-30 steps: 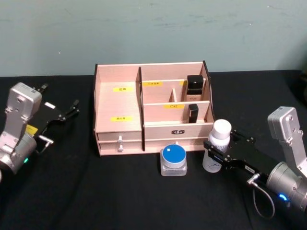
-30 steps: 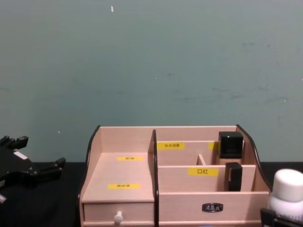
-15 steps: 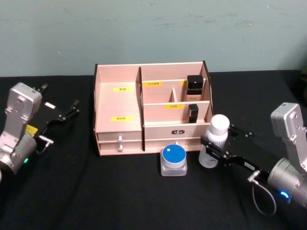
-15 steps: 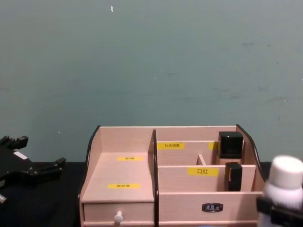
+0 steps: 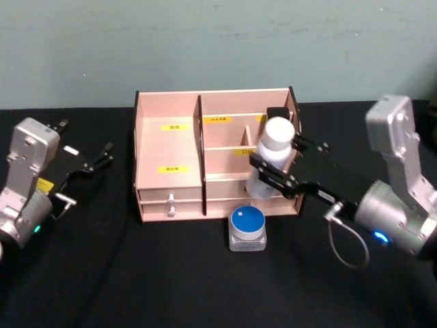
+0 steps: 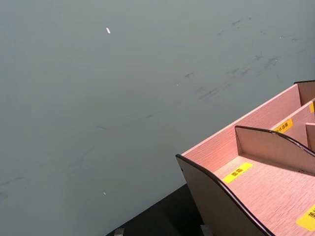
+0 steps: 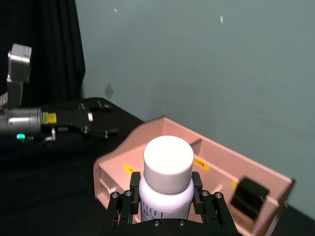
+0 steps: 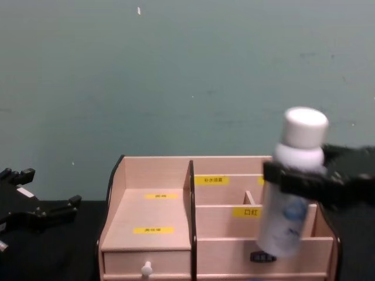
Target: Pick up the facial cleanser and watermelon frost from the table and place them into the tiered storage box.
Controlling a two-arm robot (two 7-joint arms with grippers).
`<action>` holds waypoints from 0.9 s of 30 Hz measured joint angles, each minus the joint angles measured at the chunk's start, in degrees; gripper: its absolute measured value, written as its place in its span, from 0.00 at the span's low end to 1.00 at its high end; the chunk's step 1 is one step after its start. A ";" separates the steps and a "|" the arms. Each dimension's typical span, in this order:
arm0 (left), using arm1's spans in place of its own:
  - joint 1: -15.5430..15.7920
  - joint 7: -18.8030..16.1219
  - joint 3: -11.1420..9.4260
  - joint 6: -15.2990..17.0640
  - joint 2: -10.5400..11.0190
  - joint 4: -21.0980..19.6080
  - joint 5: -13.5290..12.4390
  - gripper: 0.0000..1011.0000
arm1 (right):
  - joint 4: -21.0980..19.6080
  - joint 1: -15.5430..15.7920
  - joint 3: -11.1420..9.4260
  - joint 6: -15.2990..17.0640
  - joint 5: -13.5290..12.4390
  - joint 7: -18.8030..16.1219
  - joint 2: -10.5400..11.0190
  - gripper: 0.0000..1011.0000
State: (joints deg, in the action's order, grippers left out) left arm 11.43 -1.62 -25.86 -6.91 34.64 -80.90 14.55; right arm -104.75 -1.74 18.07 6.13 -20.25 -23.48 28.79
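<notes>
Our right gripper (image 5: 272, 179) clamps the bottle (image 5: 278, 132) above the box's (image 5: 167, 147) right compartments, near a black case (image 7: 248, 196). The jar (image 5: 246, 229) sits before the box. Our left gripper (image 7: 109, 118), jaws apart, idles by the table's (image 5: 136, 273) left edge.

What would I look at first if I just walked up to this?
First, the white bottle: the right gripper holds it tilted in the air, by the right half of the wooden box. Next comes the little jar with a blue lid, on the black table in front of the box. The left gripper sits open, far left.
</notes>
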 joint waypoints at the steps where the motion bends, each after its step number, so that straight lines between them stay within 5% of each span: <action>1: 0.00 0.00 0.00 0.00 0.00 0.00 0.00 0.99 | 0.11 -0.58 0.32 0.15 0.10 -0.01 -0.22 0.60; 13: 0.00 0.00 0.00 0.00 0.00 0.00 0.00 0.99 | 6.76 -10.96 5.09 1.36 2.14 1.04 -5.73 0.60; 27: 0.00 0.00 0.00 0.00 0.00 0.00 0.00 0.99 | 18.76 -18.64 5.50 0.69 3.91 2.90 -10.70 0.60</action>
State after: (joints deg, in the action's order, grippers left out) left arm 11.43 -1.62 -25.87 -6.91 34.64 -80.90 14.55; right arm -86.00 -20.38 23.57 6.82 -16.34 -20.58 18.09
